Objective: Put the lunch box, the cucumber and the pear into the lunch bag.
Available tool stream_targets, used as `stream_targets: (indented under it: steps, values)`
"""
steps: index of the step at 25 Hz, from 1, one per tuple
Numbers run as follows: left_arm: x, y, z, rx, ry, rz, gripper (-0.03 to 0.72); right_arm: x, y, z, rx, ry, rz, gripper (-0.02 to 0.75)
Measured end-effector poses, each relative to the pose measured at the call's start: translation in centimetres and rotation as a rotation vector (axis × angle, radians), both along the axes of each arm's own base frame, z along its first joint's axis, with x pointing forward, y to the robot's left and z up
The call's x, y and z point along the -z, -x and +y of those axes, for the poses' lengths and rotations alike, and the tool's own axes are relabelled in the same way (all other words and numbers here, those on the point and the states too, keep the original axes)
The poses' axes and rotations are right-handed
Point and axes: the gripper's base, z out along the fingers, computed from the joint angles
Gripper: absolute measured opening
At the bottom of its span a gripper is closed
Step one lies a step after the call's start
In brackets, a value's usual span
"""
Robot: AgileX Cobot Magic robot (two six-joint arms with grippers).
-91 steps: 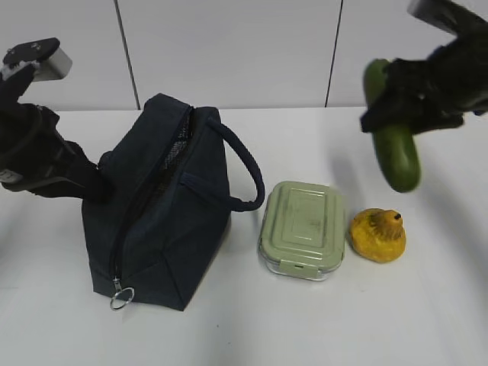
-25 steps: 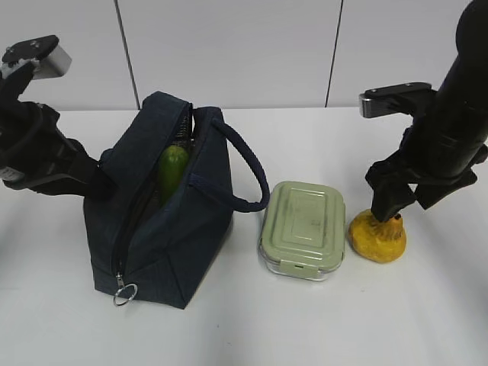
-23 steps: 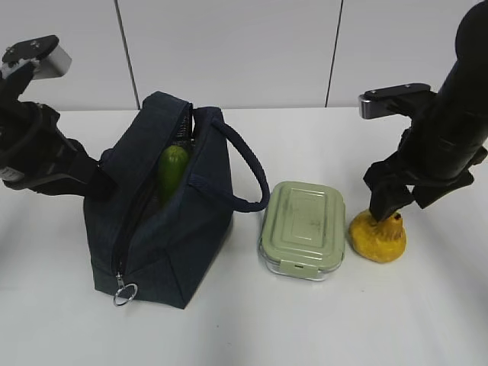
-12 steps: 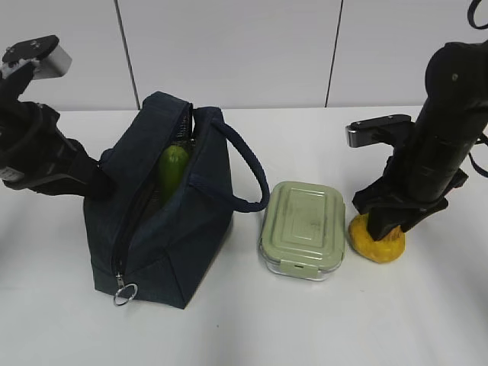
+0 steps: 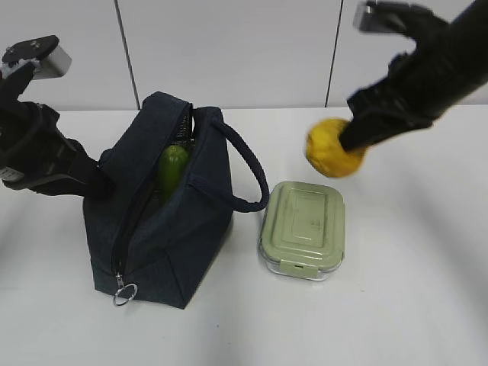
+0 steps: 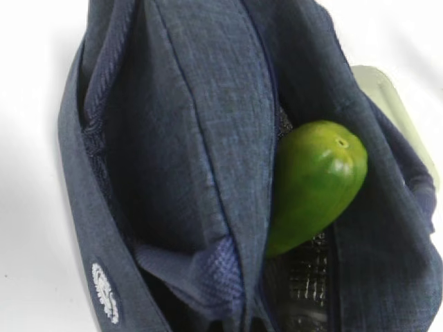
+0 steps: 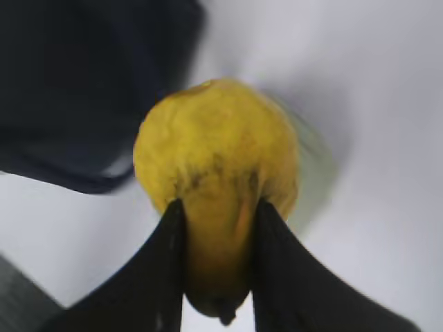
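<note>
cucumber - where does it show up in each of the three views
Exterior view: the cucumber stands in the open top of the lunch bag, left of centre.
Left wrist view: the cucumber fills the centre right, in the bag's opening.
Right wrist view: not in it; only the pear in the right gripper.
Shared landmark: the navy lunch bag.
</note>
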Motion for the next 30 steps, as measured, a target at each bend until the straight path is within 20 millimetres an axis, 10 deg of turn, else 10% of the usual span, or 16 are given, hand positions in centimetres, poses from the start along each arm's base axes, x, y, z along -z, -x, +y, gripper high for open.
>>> stream_targets:
  steps: [5, 13, 25, 30]
  values:
    - [0.0, 0.0, 0.0, 0.000, 0.000, 0.000, -0.015, -3.5, 1.4, 5.7, -0.265, -0.237, -0.126, 0.179]
    - [0.0, 0.0, 0.0, 0.000, 0.000, 0.000, -0.015, 1.4, 0.1, 13.1, -0.442, -0.230, -0.050, 0.179]
    - [0.0, 0.0, 0.0, 0.000, 0.000, 0.000, -0.015, 5.4, -3.3, 12.9, -0.341, 0.009, -0.129, 0.190]
    - [0.0, 0.0, 0.0, 0.001, 0.000, 0.002, -0.015, 4.7, -3.5, 13.1, -0.374, 0.027, -0.137, 0.425]
